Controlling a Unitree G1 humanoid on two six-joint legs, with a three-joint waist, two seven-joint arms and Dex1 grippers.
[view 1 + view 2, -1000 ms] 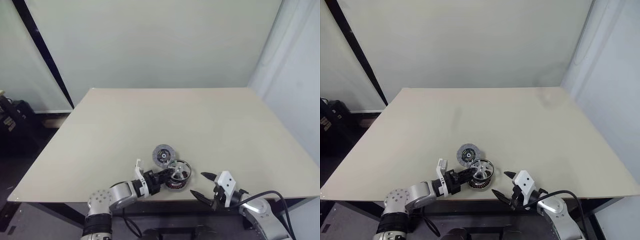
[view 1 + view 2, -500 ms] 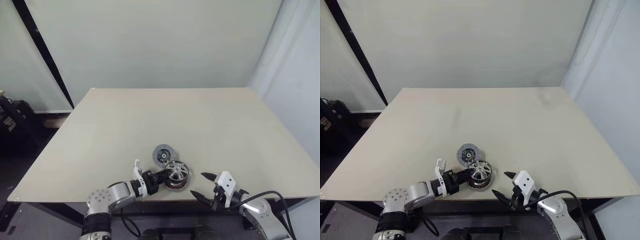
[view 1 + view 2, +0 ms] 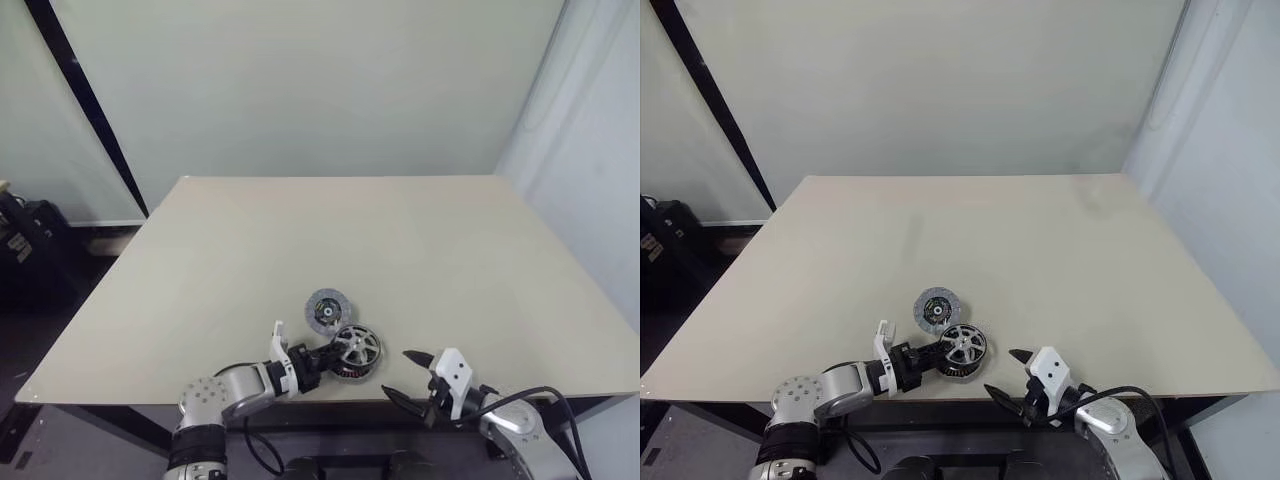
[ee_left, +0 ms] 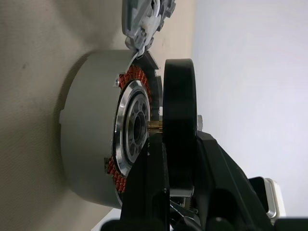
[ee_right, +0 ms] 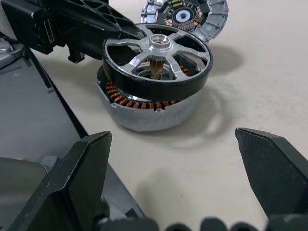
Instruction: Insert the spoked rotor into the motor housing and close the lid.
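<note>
We were at the insertion step: our left gripper [image 5: 96, 29] clamped the rim of the spoked rotor [image 5: 156, 60] just above the motor housing [image 5: 144, 108], near the table's [image 3: 400, 250] front edge. The rotor's shaft pointed down at the housing's centre, roughly upright; next, we judged, it needed lowering straight. Our right gripper [image 3: 408, 375] stood wide and empty; the lid [image 3: 326, 310] lay beside the housing.

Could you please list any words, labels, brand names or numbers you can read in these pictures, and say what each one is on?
No readable text: none in any view.
The lid: small dark and pale marks on its face, too small to read as letters or numbers.
The spoked rotor, the motor housing and the table: no markings.
</note>
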